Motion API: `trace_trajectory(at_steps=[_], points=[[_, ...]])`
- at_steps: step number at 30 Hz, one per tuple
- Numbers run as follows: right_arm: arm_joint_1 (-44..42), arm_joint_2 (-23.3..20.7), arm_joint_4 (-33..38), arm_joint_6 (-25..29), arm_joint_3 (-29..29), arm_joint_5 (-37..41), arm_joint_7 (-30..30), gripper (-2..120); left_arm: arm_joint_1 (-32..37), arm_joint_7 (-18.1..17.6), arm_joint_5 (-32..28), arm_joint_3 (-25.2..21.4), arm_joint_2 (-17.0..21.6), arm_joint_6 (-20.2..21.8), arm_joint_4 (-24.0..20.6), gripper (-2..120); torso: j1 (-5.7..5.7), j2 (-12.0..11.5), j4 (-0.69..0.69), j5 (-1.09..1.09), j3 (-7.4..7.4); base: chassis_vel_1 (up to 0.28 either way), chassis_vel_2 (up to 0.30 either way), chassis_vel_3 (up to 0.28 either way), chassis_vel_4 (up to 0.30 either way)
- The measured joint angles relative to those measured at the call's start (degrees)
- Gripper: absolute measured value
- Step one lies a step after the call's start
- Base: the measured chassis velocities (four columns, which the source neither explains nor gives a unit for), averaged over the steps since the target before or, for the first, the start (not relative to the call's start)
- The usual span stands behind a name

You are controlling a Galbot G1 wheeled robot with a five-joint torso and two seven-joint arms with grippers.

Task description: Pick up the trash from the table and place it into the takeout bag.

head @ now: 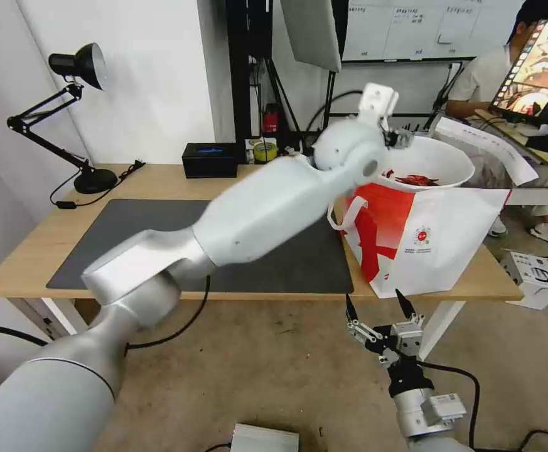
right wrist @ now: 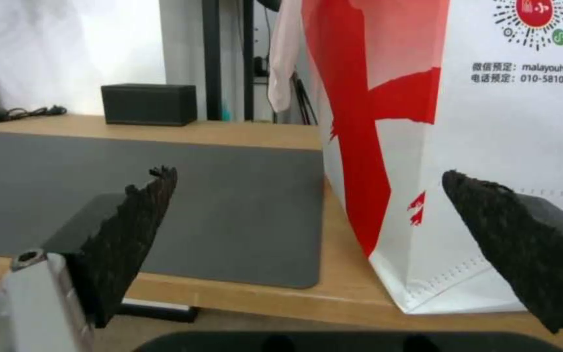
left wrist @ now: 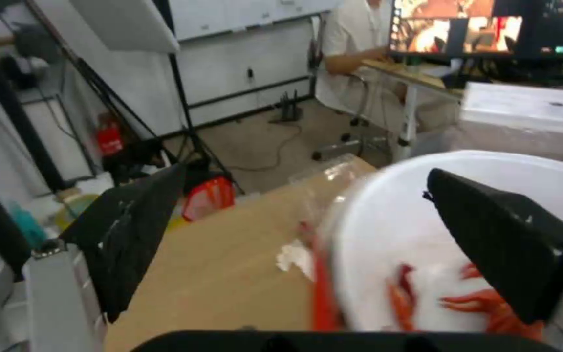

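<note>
While the table (head: 161, 182) bears the bag (head: 437, 245) at its right end, the bowl (head: 437, 160) of red shells sits in the bag's open top. Left gripper (head: 399, 137) hovers at the bowl's rim, jaws spread. Right gripper (head: 380, 307) waits in front of the table's front edge, jaws spread and empty.

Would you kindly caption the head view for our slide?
Left pincer at the white bowl of red shells atop the takeout bag; right pincer open in front of the table.

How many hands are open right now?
2. The left hand is up over the bowl at the bag's mouth. The right hand is held in front of the table edge, level with the bag's lower part.
</note>
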Motion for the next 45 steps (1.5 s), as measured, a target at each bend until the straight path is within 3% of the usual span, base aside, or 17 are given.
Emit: trace_trajectory(at_steps=[3, 4, 8, 9, 11, 12, 15, 16, 20, 23, 24, 27, 29, 32, 37, 40, 45], points=[[0.0, 0.0, 0.0, 0.0, 0.0, 0.0, 0.0, 100, 0.7, 3.6, 0.1, 0.2, 6.5, -2.9, -5.0, 100, 0.0, 0.0, -0.01, -0.01, 0.0, 0.0, 0.0, 0.0, 0.0], [0.0, 0.0, 0.0, 0.0, 0.0, 0.0, 0.0, 100, 0.7, 3.6, 0.1, 0.2, 6.5, -2.9, -5.0, 100, 0.0, 0.0, -0.01, -0.01, 0.0, 0.0, 0.0, 0.0, 0.0], [0.0, 0.0, 0.0, 0.0, 0.0, 0.0, 0.0, 100, 4.0, 10.3, 3.9, -0.9, 16.8, -7.6, -11.6, 100, 0.0, 0.0, 0.01, -0.02, 0.0, 0.0, 0.0, 0.0, 0.0], [0.0, 0.0, 0.0, 0.0, 0.0, 0.0, 0.0, 100, 4.0, 10.3, 3.9, -0.9, 16.8, -7.6, -11.6, 100, 0.0, 0.0, 0.01, -0.02, 0.0, 0.0, 0.0, 0.0, 0.0], [0.0, 0.0, 0.0, 0.0, 0.0, 0.0, 0.0, 100, 8.2, 12.4, 6.2, -3.9, 22.8, -8.8, -16.2, 100, 0.0, 0.0, 0.0, -0.03, 0.0, 0.0, 0.0, 0.0, 0.0], [0.0, 0.0, 0.0, 0.0, 0.0, 0.0, 0.0, 100, 8.2, 12.4, 6.2, -3.9, 22.8, -8.8, -16.2, 100, 0.0, 0.0, 0.0, -0.03, 0.0, 0.0, 0.0, 0.0, 0.0], [0.0, 0.0, 0.0, 0.0, 0.0, 0.0, 0.0, 100, 15.4, 13.1, 7.4, -9.4, 30.1, -10.0, -22.3, 100, 0.0, 0.0, 0.02, -0.03, 0.0, 0.0, 0.0, 0.0, 0.0], [0.0, 0.0, 0.0, 0.0, 0.0, 0.0, 0.0, 100, 15.4, 13.1, 7.4, -9.4, 30.1, -10.0, -22.3, 100, 0.0, 0.0, 0.02, -0.03, 0.0, 0.0, 0.0, 0.0, 0.0], [0.0, 0.0, 0.0, 0.0, 0.0, 0.0, 0.0, 100, 24.3, 14.3, 8.6, -17.0, 36.5, -10.2, -28.2, 100, 0.0, 0.0, 0.0, -0.01, -0.01, 0.0, 0.0, 0.0, 0.0], [0.0, 0.0, 0.0, 0.0, 0.0, 0.0, 0.0, 100, 35.6, 15.8, 10.1, -26.6, 40.5, -11.7, -32.7, 100, 0.0, 0.0, 0.0, -0.01, -0.01, 0.0, 0.0, 0.0, 0.0], [0.0, 0.0, 0.0, 0.0, 0.0, 0.0, 0.0, 100, 35.6, 15.8, 10.1, -26.6, 40.5, -11.7, -32.7, 100, 0.0, 0.0, 0.0, -0.01, -0.01, 0.0, 0.0, 0.0, 0.0], [0.0, 0.0, 0.0, 0.0, 0.0, 0.0, 0.0, 100, 49.2, 17.2, 12.7, -37.3, 42.3, -12.8, -37.8, 100, -0.01, 0.0, 0.02, -0.01, -0.01, 0.0, 0.0, 0.0, 0.0], [0.0, 0.0, 0.0, 0.0, 0.0, 0.0, 0.0, 100, 52.7, 17.3, 13.6, -39.9, 42.3, -13.1, -39.2, 100, -0.01, 0.0, 0.0, 0.0, -0.01, 0.0, 0.0, 0.0, 0.0], [0.0, 0.0, 0.0, 0.0, 0.0, 0.0, 0.0, 100, 63.8, 17.2, 16.6, -46.8, 40.0, -14.0, -43.7, 100, -0.01, 0.0, 0.01, 0.0, -0.01, 0.0, 0.0, 0.0, 0.0], [0.0, 0.0, 0.0, 0.0, 0.0, 0.0, 0.0, 100, 71.1, 18.1, 21.6, -51.0, 36.6, -15.1, -45.9, 100, -0.01, 0.0, 0.0, 0.03, -0.01, 0.0, 0.0, 0.0, 0.0], [0.0, 0.0, 0.0, 0.0, 0.0, 0.0, 0.0, 100, 75.4, 19.0, 24.9, -53.6, 31.7, -15.6, -46.7, 100, 0.0, 0.0, 0.0, 0.01, 0.0, 0.0, 0.0, 0.0, 0.0], [0.0, 0.0, 0.0, 0.0, 0.0, 0.0, 0.0, 100, 79.3, 21.0, 29.7, -55.1, 27.4, -16.5, -47.0, 100, 0.0, 0.0, -0.01, 0.02, 0.0, 0.0, 0.0, 0.0, 0.0]])
